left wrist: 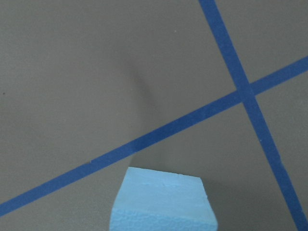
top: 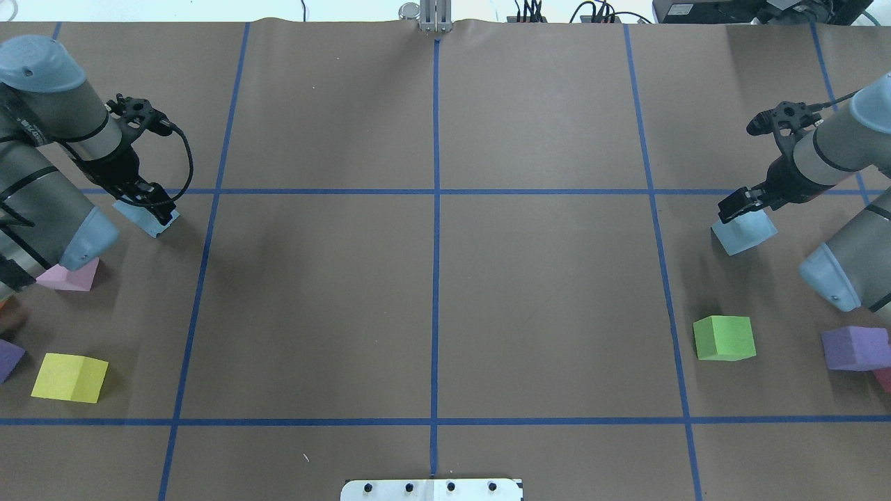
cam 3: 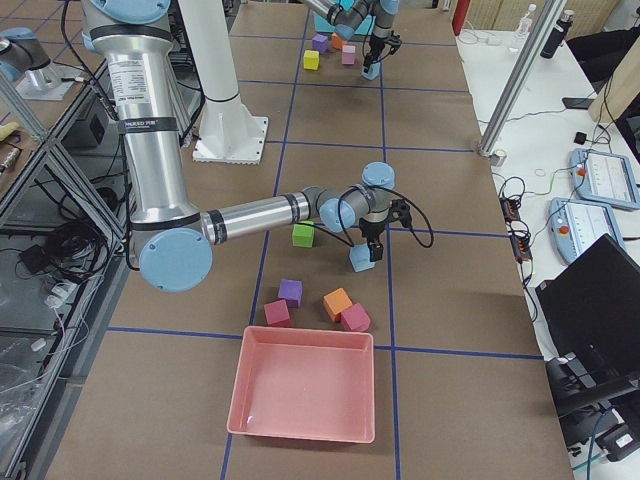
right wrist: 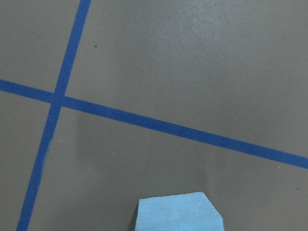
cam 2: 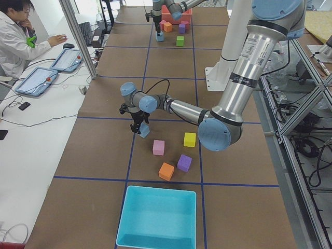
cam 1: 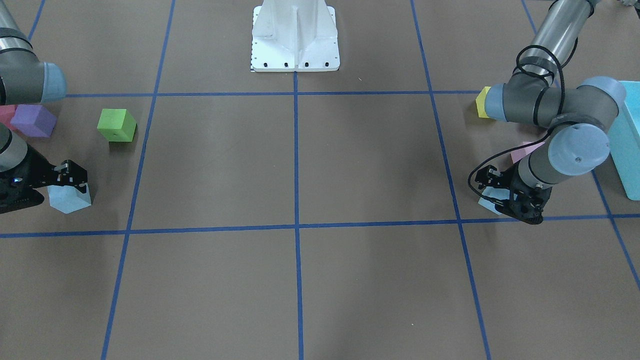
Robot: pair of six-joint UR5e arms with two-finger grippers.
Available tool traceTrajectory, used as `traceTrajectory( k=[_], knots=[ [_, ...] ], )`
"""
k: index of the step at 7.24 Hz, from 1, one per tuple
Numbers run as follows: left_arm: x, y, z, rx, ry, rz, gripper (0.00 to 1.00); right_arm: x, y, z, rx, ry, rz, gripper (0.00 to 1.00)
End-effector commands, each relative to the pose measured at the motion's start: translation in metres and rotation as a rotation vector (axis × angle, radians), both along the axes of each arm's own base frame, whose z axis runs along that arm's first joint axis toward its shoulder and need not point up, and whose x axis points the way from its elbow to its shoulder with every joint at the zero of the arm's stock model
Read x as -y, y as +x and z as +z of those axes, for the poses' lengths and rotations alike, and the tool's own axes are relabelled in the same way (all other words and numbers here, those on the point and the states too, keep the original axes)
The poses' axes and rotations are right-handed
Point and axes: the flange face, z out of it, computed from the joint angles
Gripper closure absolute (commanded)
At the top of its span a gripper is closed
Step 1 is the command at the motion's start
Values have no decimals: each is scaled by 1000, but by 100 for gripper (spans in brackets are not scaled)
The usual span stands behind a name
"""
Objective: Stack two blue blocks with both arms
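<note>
My left gripper [top: 147,203] is open over a pale blue block [top: 147,220] at the table's left side, close to the surface, near a blue tape crossing. The front view shows this gripper [cam 1: 496,194] over its tilted block [cam 1: 486,205]. The block's top fills the bottom of the left wrist view [left wrist: 163,204]. My right gripper [top: 739,206] is open over the other pale blue block [top: 743,234] at the right side. The front view shows that gripper [cam 1: 75,184] and block [cam 1: 70,200]; the block also shows in the right wrist view [right wrist: 178,212]. The two blocks are far apart.
A green cube [top: 724,338] and a purple cube [top: 855,348] lie near my right arm. A pink cube [top: 69,276] and a yellow cube [top: 69,377] lie near my left arm. A turquoise box [cam 2: 158,218] and a pink tray [cam 3: 305,395] stand at the table's ends.
</note>
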Motion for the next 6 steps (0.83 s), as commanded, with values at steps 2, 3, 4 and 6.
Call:
traceTrajectory(
  k=[2,3,4,6],
  knots=[
    [-2,15,3,4,-6,19,13,-5,-15,9,-32,6,-17,3],
    [-1,15,5,6,-10,19,18,-5,-17,9,-32,6,-20,6],
    [-1,16,6,7,-11,19,24,-6,-18,10,-32,8,-24,12],
    [-1,15,7,10,-19,11,33,-2,-26,43,-2,52,-31,20]
  ],
)
